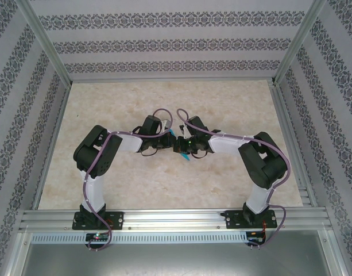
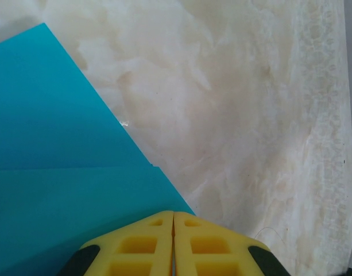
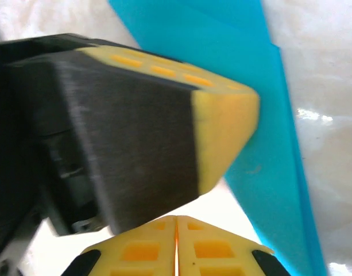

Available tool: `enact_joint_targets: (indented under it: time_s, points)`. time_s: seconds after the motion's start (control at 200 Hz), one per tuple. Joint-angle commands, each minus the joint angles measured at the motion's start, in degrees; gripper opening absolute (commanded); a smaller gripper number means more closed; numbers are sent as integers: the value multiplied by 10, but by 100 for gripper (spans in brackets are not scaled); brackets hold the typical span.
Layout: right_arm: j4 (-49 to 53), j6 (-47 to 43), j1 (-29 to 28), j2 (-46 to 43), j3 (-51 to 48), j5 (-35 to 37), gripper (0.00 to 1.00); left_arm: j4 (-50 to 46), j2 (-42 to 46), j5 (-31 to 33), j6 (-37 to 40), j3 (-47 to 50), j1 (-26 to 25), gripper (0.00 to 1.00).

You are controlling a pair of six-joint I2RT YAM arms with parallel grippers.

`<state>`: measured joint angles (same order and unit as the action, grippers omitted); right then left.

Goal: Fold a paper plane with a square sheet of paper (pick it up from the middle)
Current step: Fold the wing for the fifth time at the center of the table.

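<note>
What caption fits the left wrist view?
Closed left gripper at the edge of the creased cyan paper on the table.

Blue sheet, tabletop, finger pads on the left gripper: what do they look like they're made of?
Blue sheet: thin paper, matte cyan; it holds a sharp straight crease.
Tabletop: cream, marble-patterned, faint sheen; stone or a printed laminate, can't tell.
Left gripper fingers: yellow, matte, moulded with hollow pockets, likely rubber or soft plastic.

Pale marbled tabletop (image 1: 221, 103), patterned wallpaper walls (image 1: 164, 23), aluminium rail (image 1: 176, 218) along near edge.
</note>
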<state>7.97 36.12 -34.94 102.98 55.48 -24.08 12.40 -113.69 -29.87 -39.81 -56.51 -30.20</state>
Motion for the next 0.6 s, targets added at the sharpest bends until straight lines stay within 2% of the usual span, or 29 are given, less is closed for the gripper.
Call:
enact_joint_targets:
  time_s: [0.0, 0.29, 0.594]
  points:
    - [1, 2, 9, 20, 7, 24, 9, -48, -5, 12, -19, 20, -10, 9]
    - [14, 5, 22, 47, 1, 33, 8, -64, -9, 27, -14, 14, -10, 10]
    - [-28, 11, 41, 28, -90, -23, 8, -89, -12, 50, -4, 6, -9, 9]
